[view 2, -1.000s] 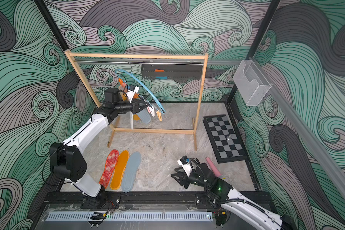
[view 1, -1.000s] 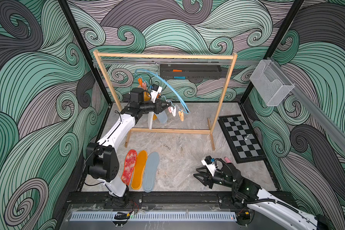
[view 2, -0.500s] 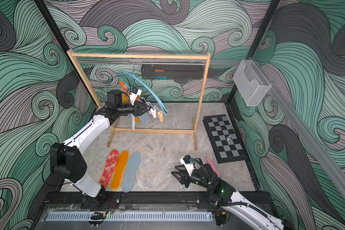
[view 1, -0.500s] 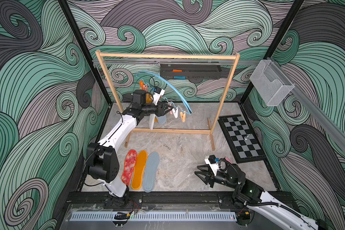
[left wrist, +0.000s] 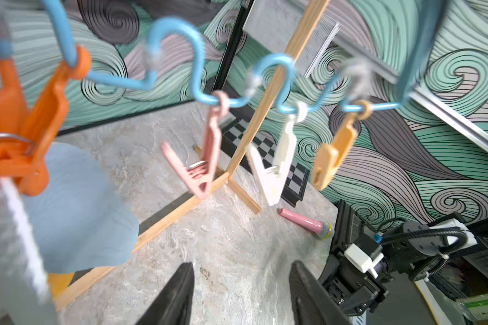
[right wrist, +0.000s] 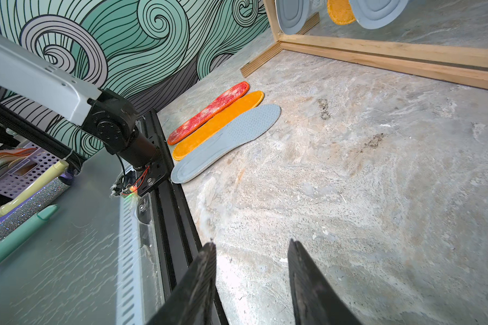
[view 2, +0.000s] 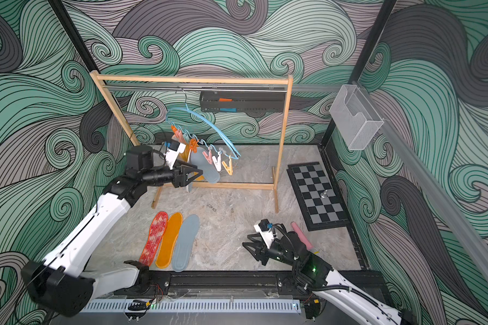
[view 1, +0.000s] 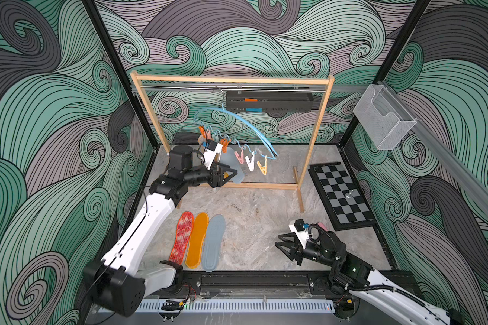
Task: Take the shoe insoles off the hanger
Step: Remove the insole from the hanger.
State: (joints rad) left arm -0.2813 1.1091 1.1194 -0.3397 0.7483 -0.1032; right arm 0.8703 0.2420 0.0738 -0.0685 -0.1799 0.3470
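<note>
Left claw (left wrist: 241, 264) is released and empty, close by the grey-blue insole (left wrist: 76, 213) that an orange clip (left wrist: 34, 157) pins to the hanger (left wrist: 116, 82). Three insoles (view 1: 197, 240) lie on the table (view 1: 254, 213) below. I reckon the next pull is in hand: I must pinch that insole's edge and tug it free. Right claw (right wrist: 251, 243) hangs released, empty, low over the table.

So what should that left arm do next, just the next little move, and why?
Probably ease the left end effector over onto the grey-blue insole and close on it. Its jaws stand open and empty, that insole hangs from the orange clip right beside them, and three insoles already lie on the table.
</note>
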